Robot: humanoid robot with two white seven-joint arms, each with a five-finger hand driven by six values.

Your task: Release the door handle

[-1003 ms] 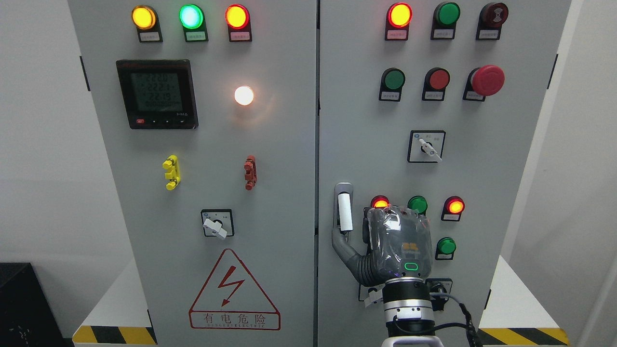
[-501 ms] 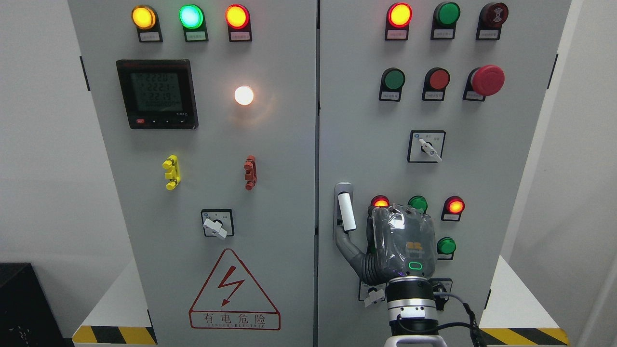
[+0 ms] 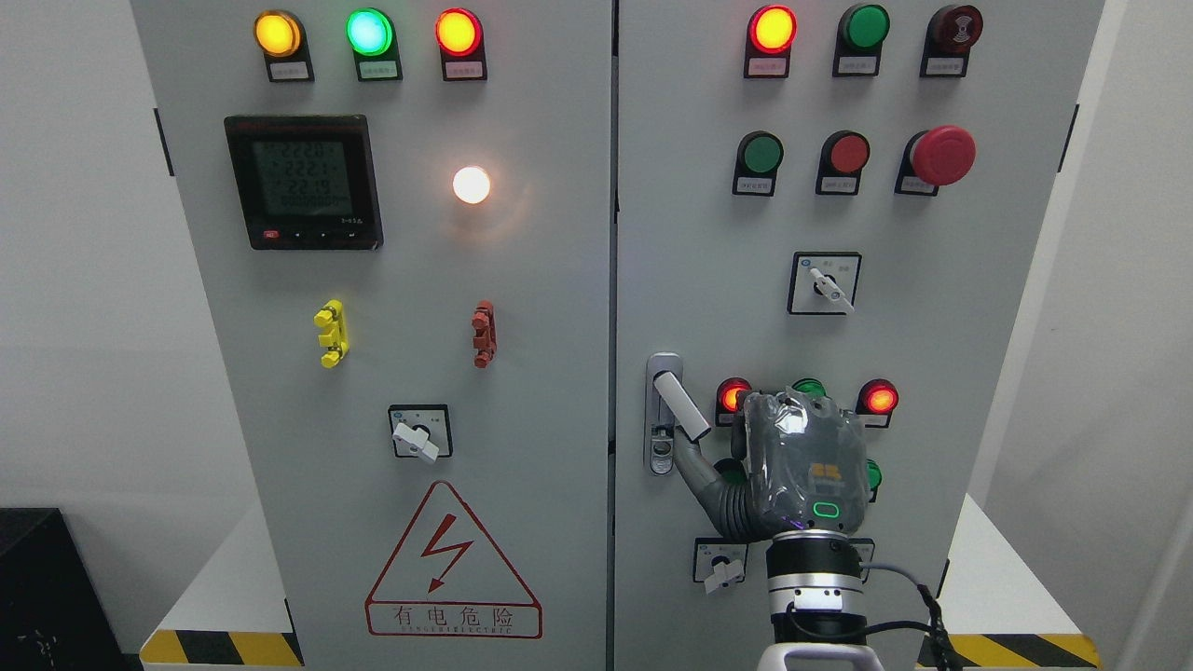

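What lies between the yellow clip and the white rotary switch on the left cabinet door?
In the head view, only bare grey door panel separates the yellow clip from the white rotary switch; nothing is mounted there.

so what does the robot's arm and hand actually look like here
Only one arm shows, coming in from the bottom right. Its right hand is dark grey with a glossy, translucent-looking back shell, an orange marking and a small glowing green rounded-rectangle light. A ribbed, segmented grey thumb extends from it. Below sits a black and silver cylindrical wrist, with a black cable looping off its right side.
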